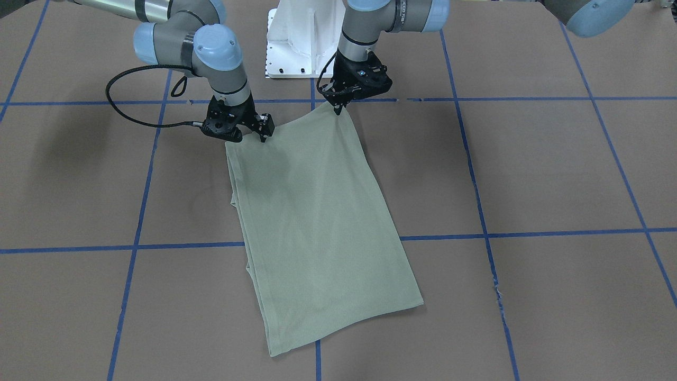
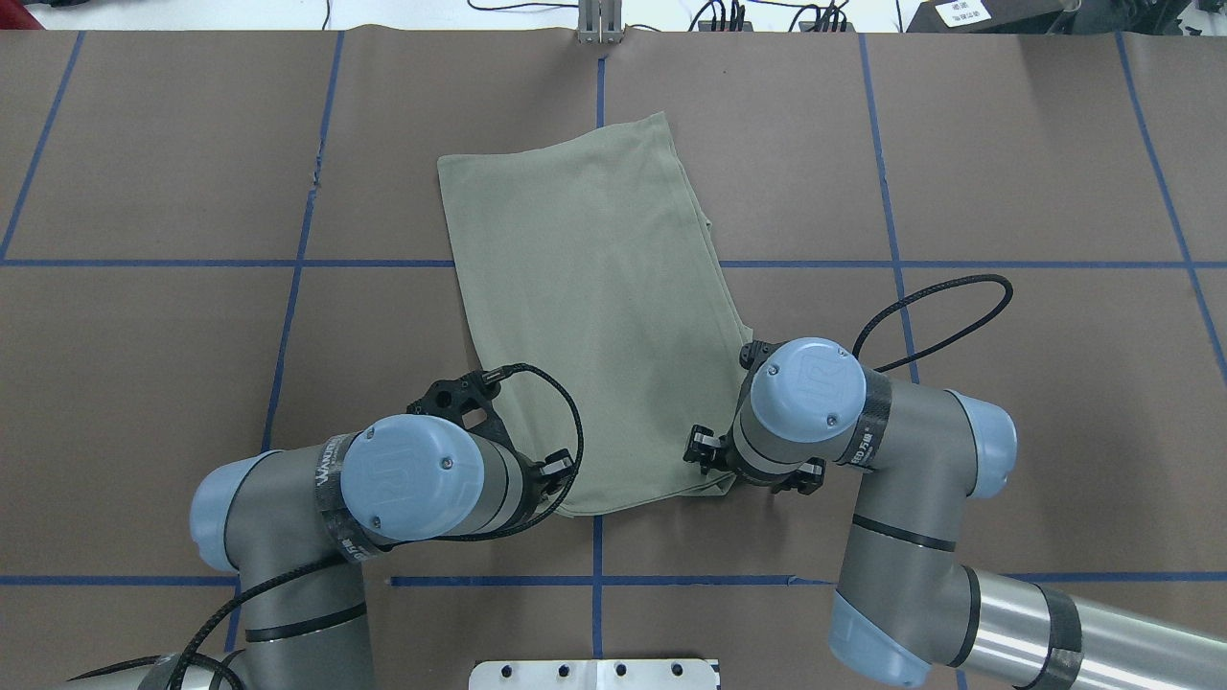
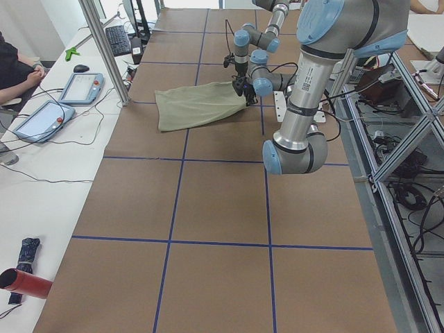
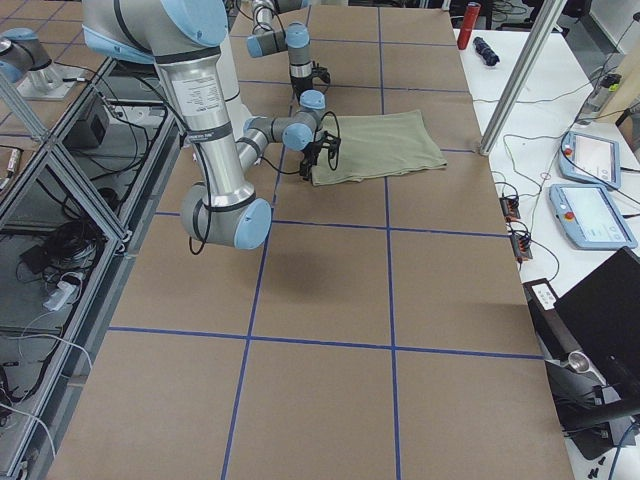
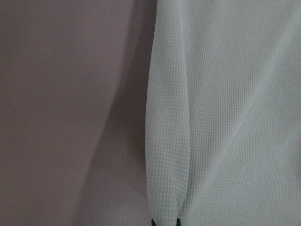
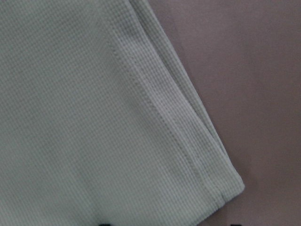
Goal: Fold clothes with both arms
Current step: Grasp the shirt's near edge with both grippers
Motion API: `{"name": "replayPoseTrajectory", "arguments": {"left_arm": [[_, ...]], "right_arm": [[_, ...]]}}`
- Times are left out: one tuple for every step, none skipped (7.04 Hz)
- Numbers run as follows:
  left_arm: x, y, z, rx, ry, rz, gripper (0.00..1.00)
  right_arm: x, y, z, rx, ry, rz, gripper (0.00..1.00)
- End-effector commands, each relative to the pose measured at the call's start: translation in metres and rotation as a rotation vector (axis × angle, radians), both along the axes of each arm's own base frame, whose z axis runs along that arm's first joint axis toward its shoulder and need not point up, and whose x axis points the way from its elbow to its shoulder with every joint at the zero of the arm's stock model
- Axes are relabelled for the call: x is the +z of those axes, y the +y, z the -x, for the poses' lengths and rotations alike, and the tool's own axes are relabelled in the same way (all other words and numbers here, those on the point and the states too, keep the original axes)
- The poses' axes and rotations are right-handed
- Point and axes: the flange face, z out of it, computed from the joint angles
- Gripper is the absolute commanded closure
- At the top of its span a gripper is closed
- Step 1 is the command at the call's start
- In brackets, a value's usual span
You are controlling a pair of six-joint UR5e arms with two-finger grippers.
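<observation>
The shirt (image 1: pixel 317 227) lay folded into one long strip on the tabletop (image 1: pixel 529 169). Its long axis ran straight out from my base, the far end leaning a little toward my left. Its near short edge sat right under my two wrists, one corner to each, so neither arm was nearer than the other.

My left gripper (image 1: pixel 337 109) was closed down to a narrow pinch on its corner, which peaked up slightly off the surface. My right gripper (image 1: pixel 247 138) stood wide open, with the hemmed corner lying between the jaws and not yet clamped.

I judged that the next fold would carry this near edge outward along the strip. The tabletop was flat brown paper crossed by blue tape lines (image 1: pixel 555 233), and the strip's far end lay well short of the far edge.
</observation>
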Motion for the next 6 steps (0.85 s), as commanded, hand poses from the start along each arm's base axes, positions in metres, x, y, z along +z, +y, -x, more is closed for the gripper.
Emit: {"name": "replayPoseTrajectory", "arguments": {"left_arm": [[-0.001, 0.0, 0.0, 0.0, 0.002, -0.001, 1.0], [0.001, 0.0, 0.0, 0.0, -0.001, 0.0, 1.0], [0.001, 0.0, 0.0, 0.0, -0.001, 0.0, 1.0], [0.001, 0.0, 0.0, 0.0, -0.001, 0.0, 1.0], [0.001, 0.0, 0.0, 0.0, -0.001, 0.0, 1.0], [-0.001, 0.0, 0.0, 0.001, 0.002, 0.0, 1.0]], "right_arm": [[-0.002, 0.001, 0.001, -0.002, -0.003, -0.002, 1.0], [-0.004, 0.002, 0.001, -0.004, -0.008, -0.004, 1.0], [-0.007, 0.002, 0.003, -0.008, -0.012, -0.007, 1.0], [-0.009, 0.003, 0.003, -0.011, -0.015, -0.009, 1.0], [-0.018, 0.001, 0.005, -0.006, -0.028, -0.011, 1.0], [-0.019, 0.001, 0.004, -0.004, -0.031, -0.011, 1.0]]}}
